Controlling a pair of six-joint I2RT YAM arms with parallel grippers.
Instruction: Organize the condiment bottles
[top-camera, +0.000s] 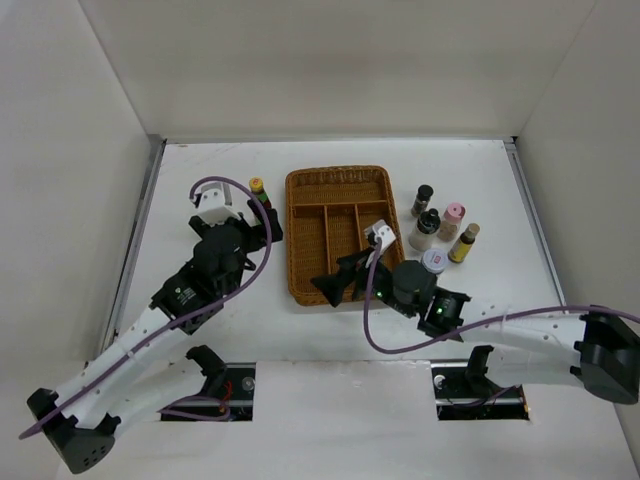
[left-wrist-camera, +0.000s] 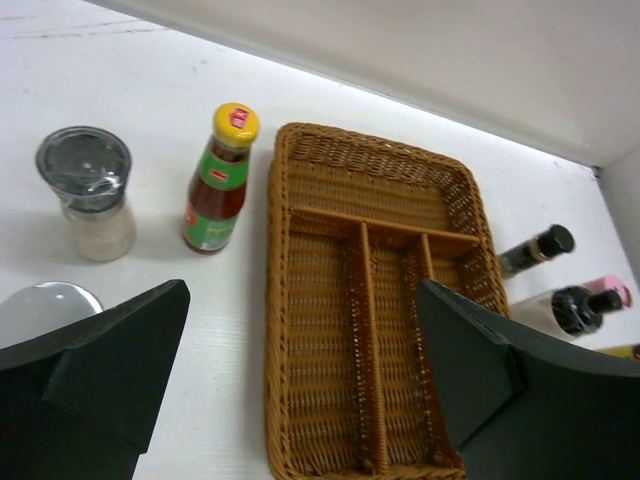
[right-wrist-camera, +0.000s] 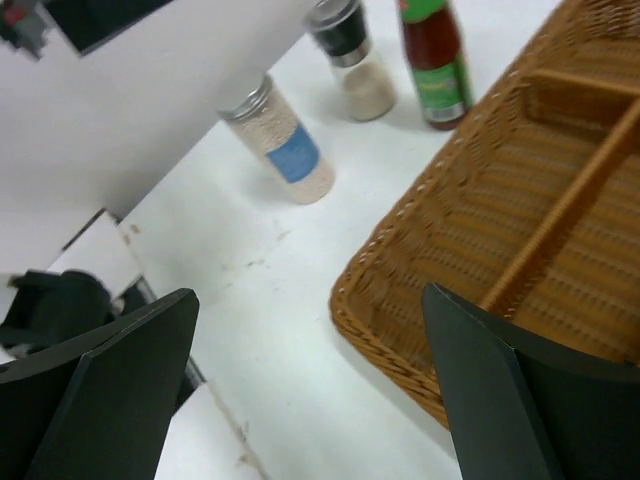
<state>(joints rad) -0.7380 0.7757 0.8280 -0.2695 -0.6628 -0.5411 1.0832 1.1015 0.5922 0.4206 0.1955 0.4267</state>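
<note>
The brown wicker tray (top-camera: 337, 232) lies mid-table with nothing in its compartments. Right of it stand several condiment bottles: a black-capped one (top-camera: 423, 198), a black-capped pale one (top-camera: 427, 228), a pink-capped one (top-camera: 452, 220), a tan-capped yellow one (top-camera: 463, 243) and a silver-lidded jar (top-camera: 433, 262). Left of the tray stand a yellow-capped red sauce bottle (left-wrist-camera: 222, 180), a dark-lidded shaker (left-wrist-camera: 85, 190) and a blue-labelled jar (right-wrist-camera: 280, 145). My left gripper (left-wrist-camera: 300, 380) hangs open left of the tray, holding nothing. Over the tray's near left corner, my right gripper (right-wrist-camera: 310, 390) is open too.
White walls close in the table on the left, back and right. A rounded silver lid (left-wrist-camera: 45, 305) shows beside my left finger. Purple cables loop over both arms. The table's near edge (right-wrist-camera: 170, 400) runs below my right gripper.
</note>
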